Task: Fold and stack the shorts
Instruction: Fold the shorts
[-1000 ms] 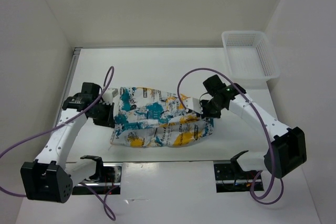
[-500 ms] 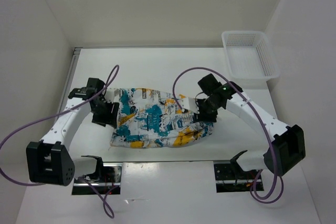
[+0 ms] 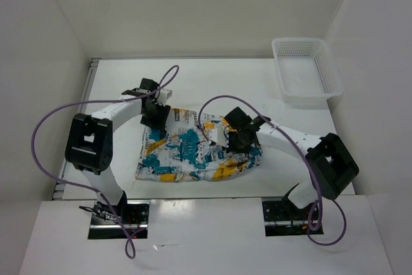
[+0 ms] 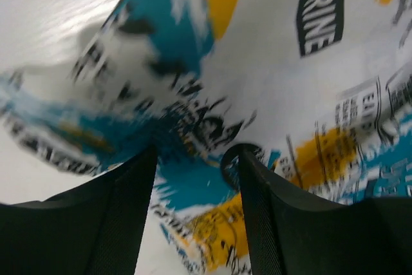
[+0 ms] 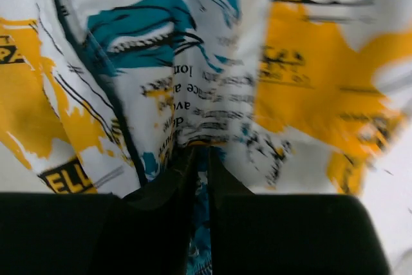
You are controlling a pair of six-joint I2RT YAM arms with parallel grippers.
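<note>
Soft white fabric shorts (image 3: pixel 187 152) printed in teal, orange-yellow and black lie on the white table (image 3: pixel 212 82). The left gripper (image 4: pixel 196 162) gapes over them, holding nothing. The right gripper (image 5: pixel 201 159), jaws nearly closed, pinches a fold.

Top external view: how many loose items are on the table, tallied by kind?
white fabric shorts with teal, yellow and black print: 1
white plastic mesh basket: 1
Total: 2
</note>
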